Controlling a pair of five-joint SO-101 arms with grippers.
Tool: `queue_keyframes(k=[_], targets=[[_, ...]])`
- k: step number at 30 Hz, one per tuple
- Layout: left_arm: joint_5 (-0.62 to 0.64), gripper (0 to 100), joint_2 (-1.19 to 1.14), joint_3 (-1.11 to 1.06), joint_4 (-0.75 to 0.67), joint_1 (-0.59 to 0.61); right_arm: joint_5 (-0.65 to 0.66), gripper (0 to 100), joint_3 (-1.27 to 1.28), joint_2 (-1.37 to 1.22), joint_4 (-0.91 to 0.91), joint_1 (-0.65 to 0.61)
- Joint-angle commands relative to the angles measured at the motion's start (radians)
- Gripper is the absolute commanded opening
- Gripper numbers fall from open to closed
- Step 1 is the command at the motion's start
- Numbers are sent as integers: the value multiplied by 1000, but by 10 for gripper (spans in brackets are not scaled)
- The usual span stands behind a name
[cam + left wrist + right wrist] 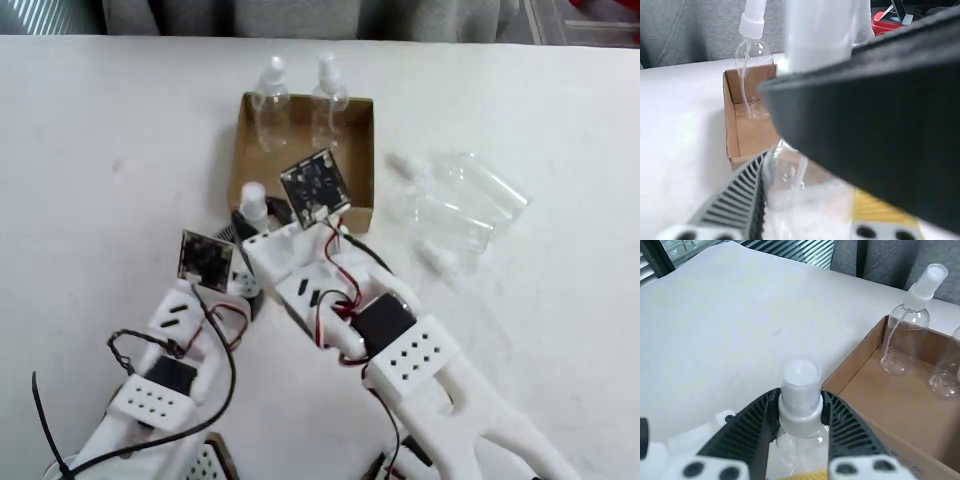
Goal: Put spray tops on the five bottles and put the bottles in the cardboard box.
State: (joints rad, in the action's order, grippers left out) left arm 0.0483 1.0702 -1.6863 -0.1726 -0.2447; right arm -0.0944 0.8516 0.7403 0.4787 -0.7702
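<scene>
My right gripper (pixel 800 401) is shut tight on the white spray top (pixel 800 382) of a clear bottle (pixel 792 452). One black finger (pixel 757 420) presses on each side of the top.

My left gripper (pixel 792 192) is lower down, around the round body of the same bottle. One ribbed finger (pixel 737 205) touches the glassy side. I think this gripper is closed on the bottle too, but my right gripper hangs in front and hides much of it.

The bottle stands up straight. It is just outside the cardboard box (pixel 357 160), by the box's near left corner.

Inside the box, at the far end, stand two bottles side by side. The left one (pixel 270 112) and the right one (pixel 328 105) both have spray tops on.

On the white table (pixel 120 130), to the right of the box, two more clear bottles lie on their sides, one farther (pixel 482 185) and one nearer (pixel 452 222). They have no tops on. A loose spray top (pixel 405 165) lies near the box, and another loose top (pixel 437 257) lies nearer to me.
</scene>
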Motion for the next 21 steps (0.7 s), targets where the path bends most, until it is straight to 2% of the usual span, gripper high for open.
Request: queue_keyframes(k=[1, 14, 21], targets=[[-32, 54, 15, 2, -2, -5, 55, 19, 5, 8, -4, -54], [-35, 54, 15, 2, -2, -5, 91, 20, 34, 7, 4, -59], [-35, 54, 15, 2, -2, -5, 92, 39, 23, -84, 1, -59]])
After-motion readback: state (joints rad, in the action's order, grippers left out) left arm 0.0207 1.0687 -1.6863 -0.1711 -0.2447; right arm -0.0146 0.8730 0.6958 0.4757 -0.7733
